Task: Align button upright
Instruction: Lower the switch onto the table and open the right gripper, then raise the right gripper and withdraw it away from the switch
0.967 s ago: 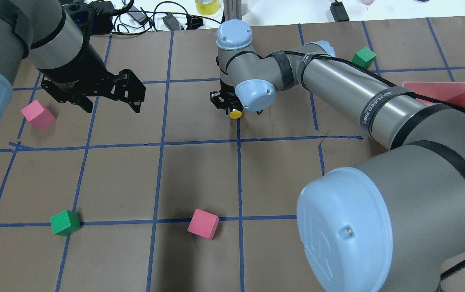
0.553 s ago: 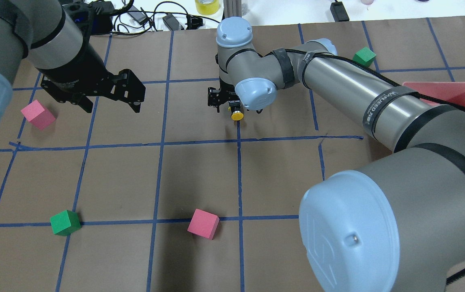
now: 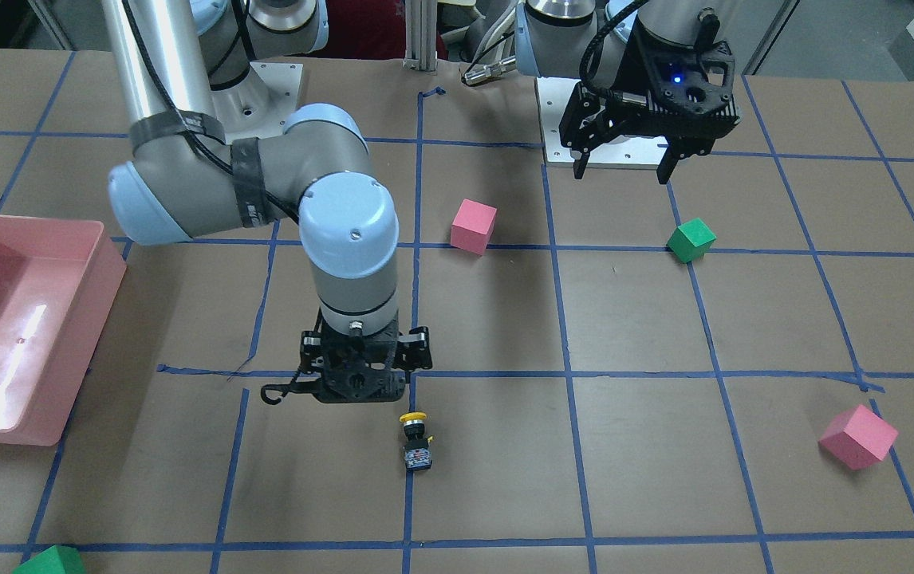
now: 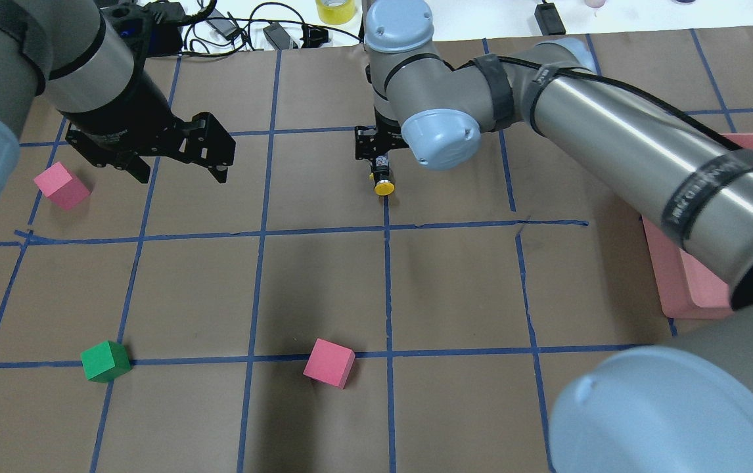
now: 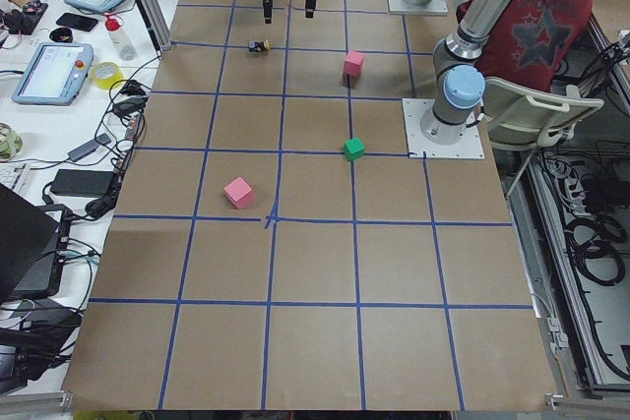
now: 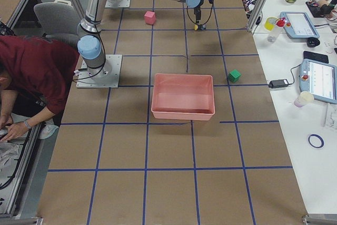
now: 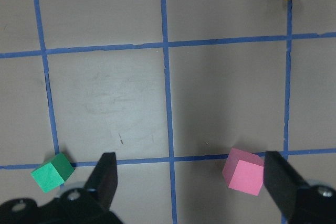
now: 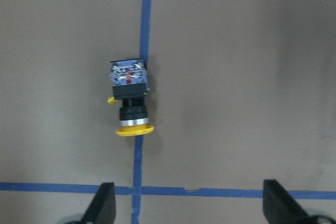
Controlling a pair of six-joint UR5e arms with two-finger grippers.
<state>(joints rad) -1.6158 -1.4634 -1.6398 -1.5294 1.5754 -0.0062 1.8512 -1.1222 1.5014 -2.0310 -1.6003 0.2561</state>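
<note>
- Yellow-capped, the button [image 8: 131, 100] lay on its side on the brown paper [image 3: 505, 494], right along a blue tape line [image 8: 143, 24]; its cap pointed toward the robot and its grey square base toward your side of the table; it was not standing upright.
- From the right wrist camera you could see the right gripper [image 8: 189, 208] with its fingers [image 8: 102, 205] spread wide and nothing between them; the button lay ahead of the fingertips, touching neither.
- In your front-facing view that gripper pointed straight down, just on the robot's side of the button; the yellow cap showed just past its black body.
- You could see the left gripper [image 3: 623, 171] hanging off the paper, well apart from the button; its fingers [image 3: 581, 169] were spread too, and empty.
- Below the left gripper's fingers, in its wrist view, you had a green cube [image 3: 691, 240] and a pink cube [image 3: 474, 226]; both sat on or beside tape lines, apart from each other.
- On the robot's left, nearer your side, sat a second pink cube [image 3: 858, 436]; a second green cube [image 3: 50, 560] was cut off by the edge of the front-facing view on the robot's right.
- You could see the pink bin [image 3: 94, 307] on the robot's right, well apart from the button.
</note>
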